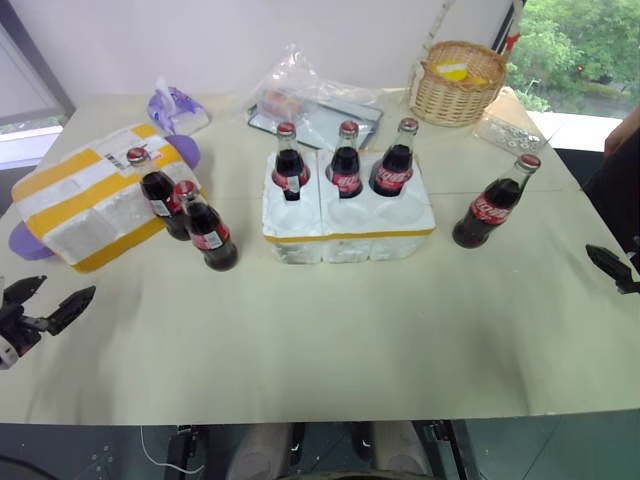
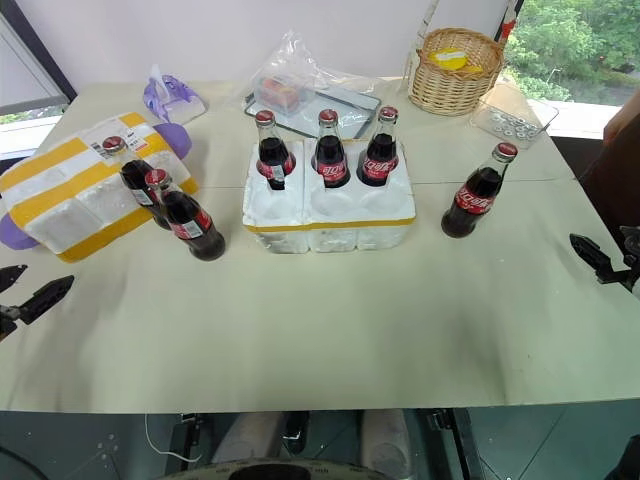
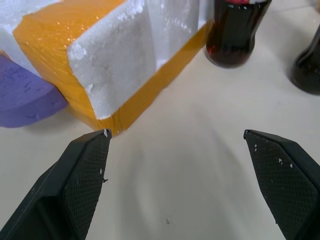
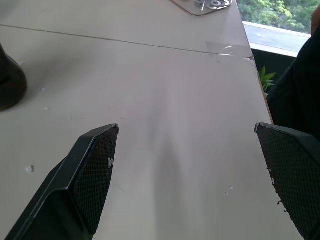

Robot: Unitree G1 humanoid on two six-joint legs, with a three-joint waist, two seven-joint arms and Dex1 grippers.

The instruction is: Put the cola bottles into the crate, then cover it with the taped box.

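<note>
Glossy glass cola bottles (image 1: 345,160), rough matt foam crate (image 1: 348,235), woven wicker basket (image 1: 459,84).

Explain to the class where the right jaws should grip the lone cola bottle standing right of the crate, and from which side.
Grip the cola bottle around its labelled body, coming level from its right: it stands upright, apart from the crate, with the open right gripper on that side.

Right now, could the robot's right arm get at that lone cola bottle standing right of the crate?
Probably yes: the lone bottle stands apart on bare table, and the right gripper hangs open beside it, nothing between.
</note>
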